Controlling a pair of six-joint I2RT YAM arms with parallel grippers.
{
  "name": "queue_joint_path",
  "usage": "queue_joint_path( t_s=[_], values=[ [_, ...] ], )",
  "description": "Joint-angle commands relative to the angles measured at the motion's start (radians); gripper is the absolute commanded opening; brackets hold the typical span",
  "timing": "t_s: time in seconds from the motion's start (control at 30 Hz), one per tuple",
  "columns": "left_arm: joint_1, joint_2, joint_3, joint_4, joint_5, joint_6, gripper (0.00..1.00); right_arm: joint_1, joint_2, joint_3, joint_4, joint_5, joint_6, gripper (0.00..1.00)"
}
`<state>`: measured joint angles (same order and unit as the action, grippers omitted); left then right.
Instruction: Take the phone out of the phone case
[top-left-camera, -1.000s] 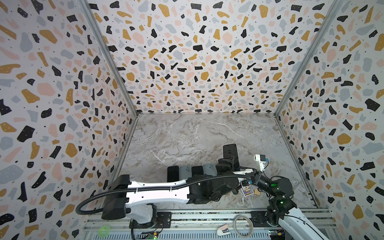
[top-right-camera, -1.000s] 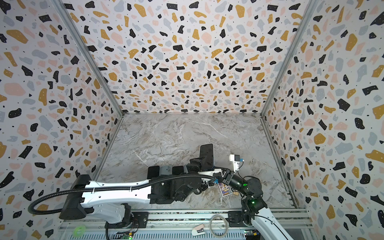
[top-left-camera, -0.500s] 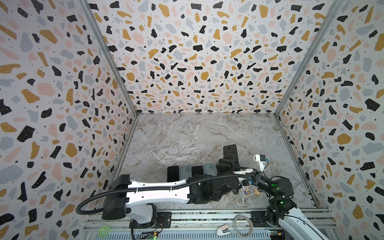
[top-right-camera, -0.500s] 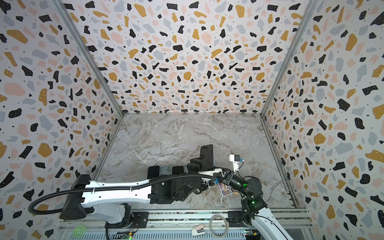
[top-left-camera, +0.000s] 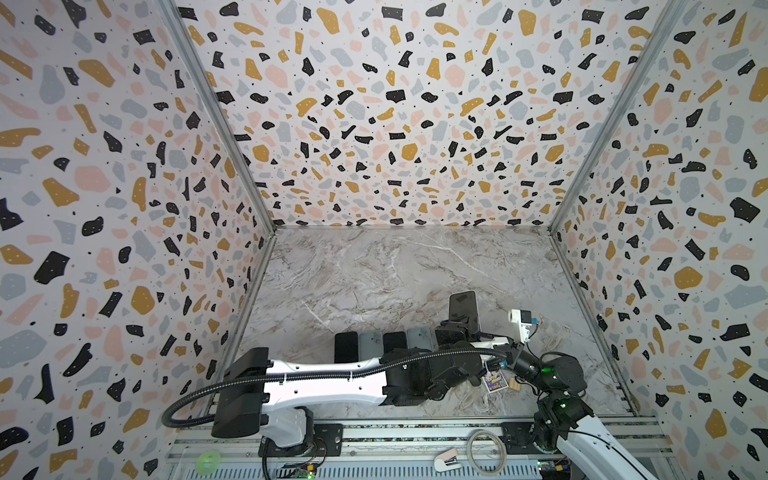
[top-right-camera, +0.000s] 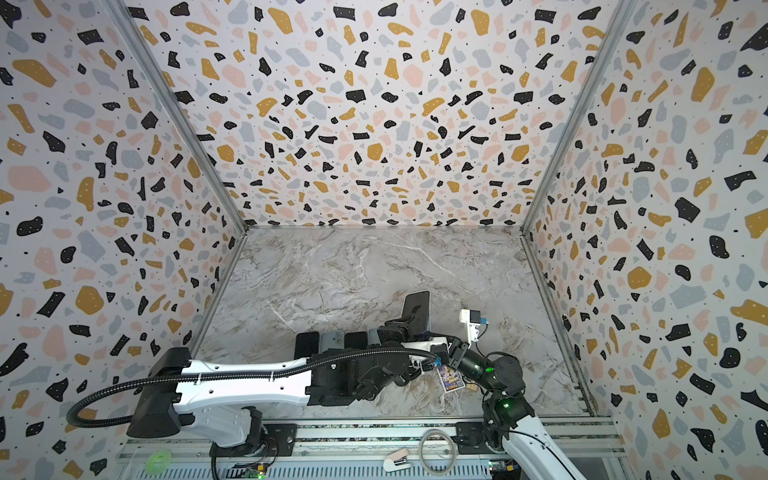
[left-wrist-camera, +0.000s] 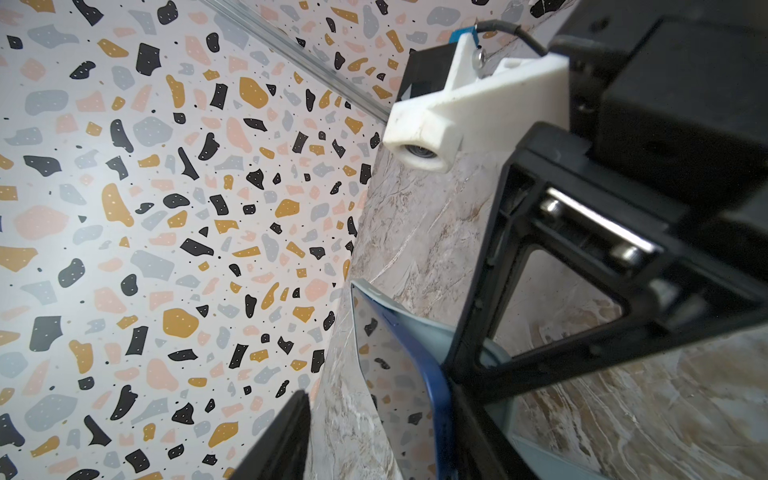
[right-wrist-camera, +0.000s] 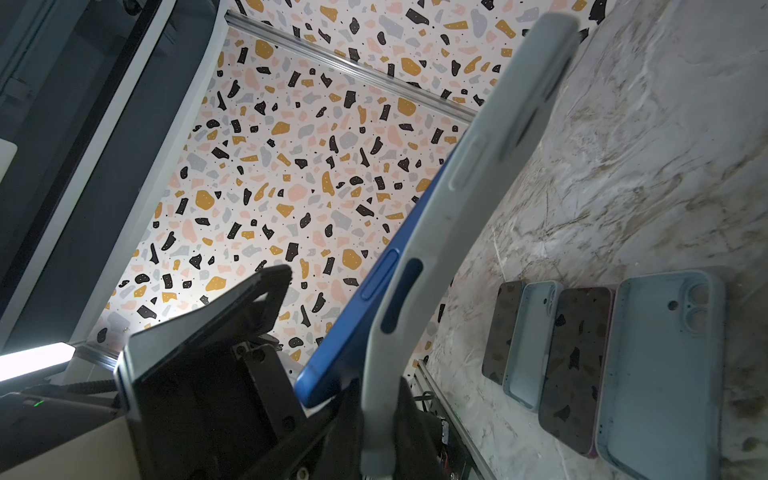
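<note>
Phone (top-left-camera: 462, 309) is held nearly flat over the marble table (top-left-camera: 374, 270), a little toward 3 o'clock from the table's middle in both top views. Its blue edge is peeled away from the grey phone case (right-wrist-camera: 440, 232) along the lower half, while its upper end sits inside the case. Your right gripper (right-wrist-camera: 376, 419), reaching in from 5 o'clock, is clamped tight on the case's bottom end. Your left gripper (top-left-camera: 454, 330), coming from 8 o'clock, has its fingers part-way apart around the phone's lower end. In the right wrist view one finger (right-wrist-camera: 208, 328) stands clear of the glass, and you cannot tell whether the other touches. At 9 o'clock of the held phone, two spare phones (right-wrist-camera: 577, 365) and two empty cases (right-wrist-camera: 665, 374) lie flat in an alternating row, side by side.
</note>
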<state>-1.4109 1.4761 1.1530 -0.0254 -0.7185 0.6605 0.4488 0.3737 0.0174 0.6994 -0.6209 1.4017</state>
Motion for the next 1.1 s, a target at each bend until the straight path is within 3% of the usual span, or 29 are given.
queue_joint_path(
  t_s=[0.0,1.07],
  values=[
    [0.014,0.004,0.028,0.039,0.011,0.011,0.51,0.004,-0.021,0.024,0.085,-0.034,-0.013,0.00],
    [0.050,-0.035,0.010,0.047,0.113,-0.068,0.09,0.004,-0.044,0.065,-0.032,-0.015,-0.026,0.00]
  ],
)
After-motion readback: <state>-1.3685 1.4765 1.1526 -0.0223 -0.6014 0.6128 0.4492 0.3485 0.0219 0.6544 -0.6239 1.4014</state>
